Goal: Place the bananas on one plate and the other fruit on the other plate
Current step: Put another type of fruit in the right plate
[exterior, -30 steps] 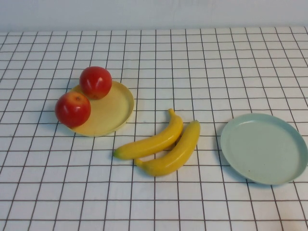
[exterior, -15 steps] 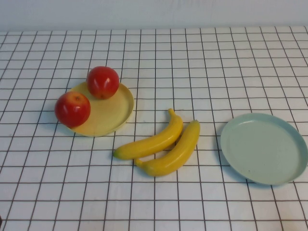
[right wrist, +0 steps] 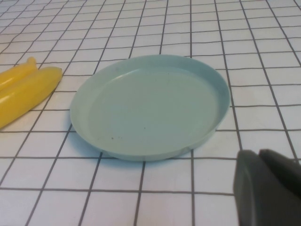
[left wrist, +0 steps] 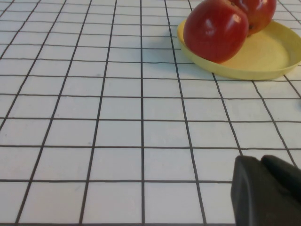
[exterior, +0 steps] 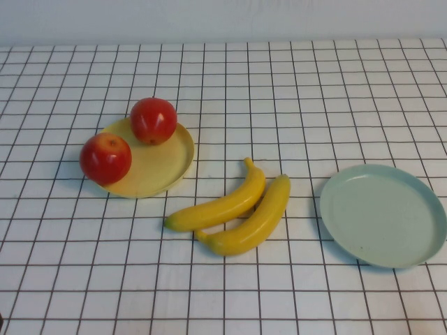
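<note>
Two red apples rest on the pale yellow plate (exterior: 157, 164): one apple (exterior: 105, 158) on its left rim, the other apple (exterior: 153, 121) on its far rim. Two yellow bananas lie side by side on the table between the plates, one (exterior: 220, 206) nearer the yellow plate, the other (exterior: 251, 220) beside it. The mint-green plate (exterior: 383, 213) is empty at the right. My left gripper (left wrist: 260, 161) is shut and empty, low over the table short of the apples (left wrist: 216, 30) and yellow plate (left wrist: 263, 59). My right gripper (right wrist: 257, 154) is shut and empty, just short of the mint plate (right wrist: 150, 106).
The table is a white cloth with a black grid (exterior: 279, 91). A pale wall runs along its far edge. Neither arm shows in the high view. The banana ends (right wrist: 26, 89) show beside the mint plate in the right wrist view.
The far apple has rolled a little to the right along the yellow plate's rim. The other apple, the bananas and the mint plate have not moved.
</note>
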